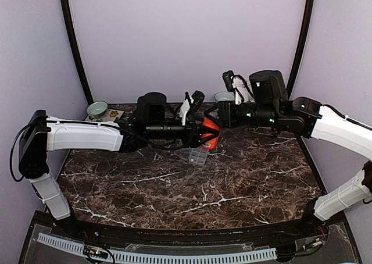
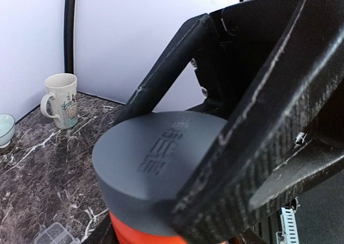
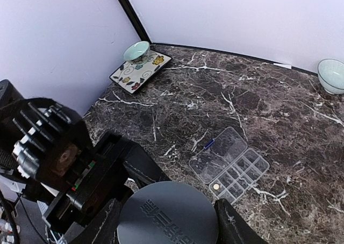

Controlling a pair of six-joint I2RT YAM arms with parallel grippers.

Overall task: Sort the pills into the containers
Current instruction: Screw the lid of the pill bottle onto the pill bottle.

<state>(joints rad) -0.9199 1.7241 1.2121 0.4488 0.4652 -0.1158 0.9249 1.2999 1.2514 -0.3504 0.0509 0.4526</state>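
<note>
— What sits at the far left?
— A pale green bowl [image 1: 97, 108] stands on a flower-patterned plate [image 1: 110, 116], in the far left corner of the marble table [image 1: 174, 200].
— And the left gripper?
— The left gripper [image 1: 203, 137] reaches in from the left. Its jaws are about half apart and clamped on the body of an orange bottle [image 1: 210, 130], which is held above the middle of the table.
— Where is the organiser box?
— The clear organiser box [image 3: 231, 166] lies flat on the table under the bottle, a little nearer, with its lid folded open. One small tan pill [image 3: 216, 186] rests in a corner compartment.
— The right gripper?
— The right gripper [image 1: 217, 117] comes in from the right, also about half apart. It has a finger [image 3: 232, 225] against each side of the bottle's grey cap [image 3: 166, 217].
— Further right?
— A second pale bowl [image 1: 224, 95] is at the far edge, and a printed white mug [image 2: 60, 100] stands near the far right corner.
</note>
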